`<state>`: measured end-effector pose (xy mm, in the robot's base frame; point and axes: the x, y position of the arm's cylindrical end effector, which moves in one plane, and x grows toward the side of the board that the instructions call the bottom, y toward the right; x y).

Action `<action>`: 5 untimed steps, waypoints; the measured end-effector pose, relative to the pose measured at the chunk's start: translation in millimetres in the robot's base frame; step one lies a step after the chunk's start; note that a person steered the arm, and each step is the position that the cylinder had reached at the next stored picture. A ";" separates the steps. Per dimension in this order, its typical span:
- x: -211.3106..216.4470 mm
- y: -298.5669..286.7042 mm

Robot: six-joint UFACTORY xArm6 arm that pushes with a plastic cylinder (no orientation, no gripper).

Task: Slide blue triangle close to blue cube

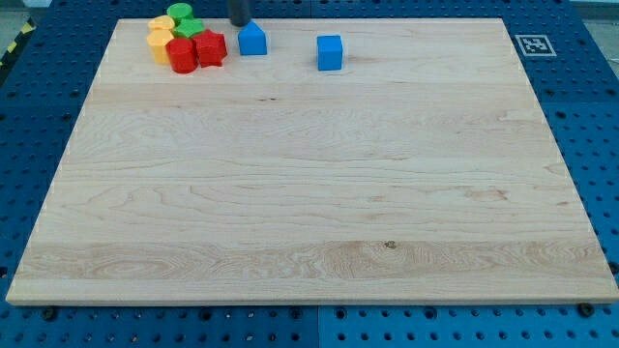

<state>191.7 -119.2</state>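
The blue triangle block [252, 39] sits near the top edge of the wooden board [309, 193], left of centre. The blue cube [330, 52] sits to its right, a short gap apart. My tip [238, 23] is the lower end of a dark rod that enters from the view's top. It stands just up and left of the blue triangle, very close to it; I cannot tell if it touches.
A tight cluster lies left of the triangle: two red blocks [196, 50], two yellow blocks [161, 37] and two green blocks [184, 17]. A fiducial marker [533, 44] sits at the board's top right corner. Blue pegboard surrounds the board.
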 end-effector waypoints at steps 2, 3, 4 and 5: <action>27.3 0.1; 32.3 8.7; 36.1 30.1; 53.6 44.6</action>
<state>245.2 -74.6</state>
